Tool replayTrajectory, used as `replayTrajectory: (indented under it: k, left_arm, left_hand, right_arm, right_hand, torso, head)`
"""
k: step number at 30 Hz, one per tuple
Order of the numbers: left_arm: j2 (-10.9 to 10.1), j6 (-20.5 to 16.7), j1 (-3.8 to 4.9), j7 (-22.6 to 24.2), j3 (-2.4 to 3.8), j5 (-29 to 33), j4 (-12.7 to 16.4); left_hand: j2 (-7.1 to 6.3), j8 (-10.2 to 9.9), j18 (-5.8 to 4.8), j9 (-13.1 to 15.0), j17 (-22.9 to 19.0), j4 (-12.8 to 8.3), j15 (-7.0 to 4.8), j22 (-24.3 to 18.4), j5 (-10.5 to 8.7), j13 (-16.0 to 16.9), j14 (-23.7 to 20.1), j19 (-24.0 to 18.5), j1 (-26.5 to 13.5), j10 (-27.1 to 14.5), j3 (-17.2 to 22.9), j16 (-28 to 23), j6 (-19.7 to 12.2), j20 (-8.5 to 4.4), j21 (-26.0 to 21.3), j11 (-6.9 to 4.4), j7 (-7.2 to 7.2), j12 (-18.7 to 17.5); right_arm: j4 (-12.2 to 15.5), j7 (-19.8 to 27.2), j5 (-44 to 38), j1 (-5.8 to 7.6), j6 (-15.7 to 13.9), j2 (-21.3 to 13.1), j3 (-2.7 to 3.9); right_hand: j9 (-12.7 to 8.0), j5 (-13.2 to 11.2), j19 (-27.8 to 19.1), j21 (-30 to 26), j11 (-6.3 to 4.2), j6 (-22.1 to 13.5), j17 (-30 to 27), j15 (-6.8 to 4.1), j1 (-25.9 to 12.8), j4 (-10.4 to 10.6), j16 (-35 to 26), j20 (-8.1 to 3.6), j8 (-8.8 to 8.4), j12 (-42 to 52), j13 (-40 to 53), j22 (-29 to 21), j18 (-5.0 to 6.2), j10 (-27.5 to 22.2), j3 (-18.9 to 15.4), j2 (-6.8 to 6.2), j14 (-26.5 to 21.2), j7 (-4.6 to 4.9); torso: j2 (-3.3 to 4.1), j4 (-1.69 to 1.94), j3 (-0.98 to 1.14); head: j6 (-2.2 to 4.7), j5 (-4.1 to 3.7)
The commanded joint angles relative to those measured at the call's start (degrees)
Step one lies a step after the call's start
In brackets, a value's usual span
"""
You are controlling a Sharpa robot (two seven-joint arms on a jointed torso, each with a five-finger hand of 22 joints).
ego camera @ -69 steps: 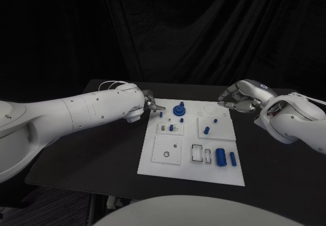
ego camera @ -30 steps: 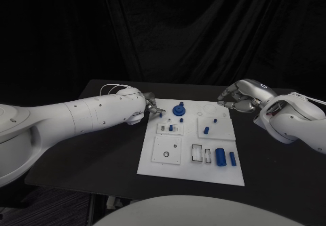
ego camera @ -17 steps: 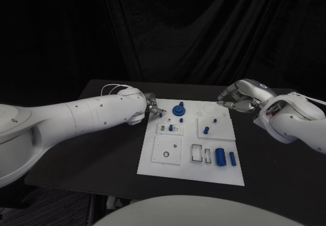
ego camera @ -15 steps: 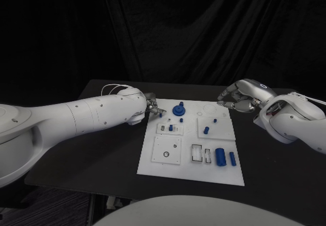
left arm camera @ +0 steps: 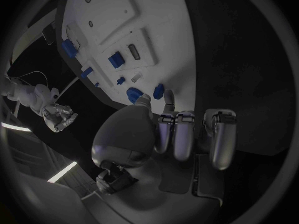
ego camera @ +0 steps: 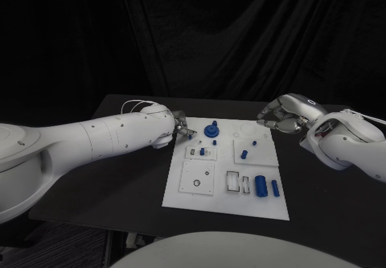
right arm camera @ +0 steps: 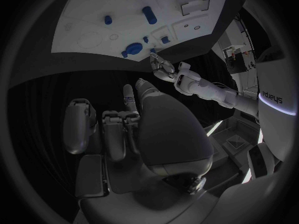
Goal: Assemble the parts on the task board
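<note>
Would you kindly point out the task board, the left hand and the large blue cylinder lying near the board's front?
task board [ego camera: 197,198], head view, bare front left corner.
left hand [ego camera: 182,126], head view, middle of hand.
large blue cylinder [ego camera: 260,186], head view, its middle.

Dim room, black backdrop. Light from above catches the board [ego camera: 226,167] and the white arms. Wrist views bend hard at the rim, edges fading into dark.
</note>
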Motion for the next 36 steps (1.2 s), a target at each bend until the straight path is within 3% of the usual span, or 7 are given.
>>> replayTrajectory:
  k: [1,13,23,29,30,36]
  left_arm:
    - [0.3,0.7,-0.16,0.9,0.05,-0.1,-0.1]
    - [0.6,1.4,-0.31,0.2,0.05,-0.1,-0.3]
    - [0.7,0.8,-0.41,0.6,0.05,-0.1,-0.3]
    - [0.6,0.5,-0.46,0.9,0.05,-0.1,-0.3]
    - [0.6,0.4,-0.47,1.0,0.05,-0.1,-0.3]
    - [0.6,-1.3,-0.50,2.1,0.06,-0.1,-0.3]
  left_hand:
    - [-0.06,-0.2,-0.20,-0.1,15.1,-0.1,-0.50,14.2,0.53,15.0,6.0,4.6,0.7,6.2,0.3,0.1,0.4,-0.44,-0.1,-0.43,0.09,0.0]
    - [-0.26,-0.4,-0.07,-0.4,15.1,-0.4,-0.58,14.1,1.53,15.0,6.0,4.3,2.2,6.2,1.0,0.1,0.4,-0.53,-0.5,-0.53,-0.02,0.0]
    - [0.12,-0.8,-0.05,-0.8,15.1,-0.2,-0.69,14.1,3.92,15.0,6.0,4.3,4.2,6.2,3.4,0.1,0.3,-0.66,-0.6,-0.66,-0.14,0.0]
    - [-0.57,-0.8,-0.05,-0.8,15.1,0.1,-0.75,14.1,7.81,15.0,6.0,4.3,4.8,6.2,6.1,0.1,0.5,-0.72,-0.7,-0.74,-0.26,0.0]
    - [-0.90,-0.8,-0.04,-0.8,15.1,0.1,-0.79,14.1,9.34,15.0,6.0,4.2,4.9,6.2,7.0,0.1,0.5,-0.75,-0.7,-0.77,-0.29,0.0]
    - [-1.90,-0.5,-0.10,-0.6,15.1,0.2,-0.93,14.2,10.88,15.0,6.0,4.4,5.0,6.2,11.3,0.1,0.8,-0.87,-0.5,-0.94,-0.48,0.0]
  right_arm:
    - [0.1,-0.1,-0.1,-0.12,-0.5,-0.1,0.04]
    - [0.1,-0.1,-0.1,-0.13,-0.3,0.0,0.04]
    - [0.1,0.0,-0.1,-0.16,-0.4,0.0,0.04]
    - [0.1,-0.1,-0.1,-0.16,-0.5,-0.1,0.04]
    - [0.1,-0.1,-0.1,-0.16,-0.5,-0.1,0.04]
    - [0.1,-0.1,-0.1,-0.16,-0.5,-0.2,0.04]
  right_hand:
    - [0.0,0.4,0.3,0.3,0.18,0.0,15.1,-0.14,0.2,-0.1,0.2,0.00,-0.25,0.1,15.1,10.8,-0.33,6.0,0.2,0.18,6.0,0.01]
    - [0.0,0.6,0.3,0.3,0.15,0.1,15.1,-0.15,0.3,-0.1,0.2,-0.01,-0.21,0.1,15.1,10.8,-0.33,6.0,0.2,0.20,6.0,-0.03]
    - [0.0,1.0,0.2,0.2,0.13,0.0,15.1,-0.17,0.4,-0.1,0.2,-0.03,-0.25,0.1,15.1,10.8,-0.31,6.0,0.3,0.23,6.0,-0.02]
    - [-0.1,1.8,0.2,0.2,0.16,-0.2,15.1,-0.17,0.6,-0.2,0.2,-0.05,-0.41,0.1,15.1,10.8,-0.32,6.0,0.5,0.36,6.0,0.03]
    - [-0.1,2.1,0.3,0.3,0.17,-0.2,15.1,-0.17,0.7,-0.2,0.2,-0.05,-0.43,0.1,15.1,10.8,-0.32,6.0,0.6,0.41,6.0,0.04]
    - [-0.1,3.2,0.3,0.3,0.21,-0.5,15.1,-0.15,0.9,-0.2,0.2,-0.05,-0.58,0.1,15.1,10.8,-0.32,6.0,0.8,0.58,6.0,0.12]
  torso:
    - [0.00,0.01,-0.01]
    - [0.00,0.00,0.01]
    - [0.00,0.02,-0.01]
    - [-0.01,0.00,0.01]
    - [-0.02,-0.01,0.00]
    - [0.00,0.00,0.01]
  head:
    - [-0.01,0.01]
    - [-0.01,-0.15]
    - [-0.01,-0.76]
    - [-0.01,-0.80]
    - [-0.01,-0.76]
    - [-0.01,-0.90]
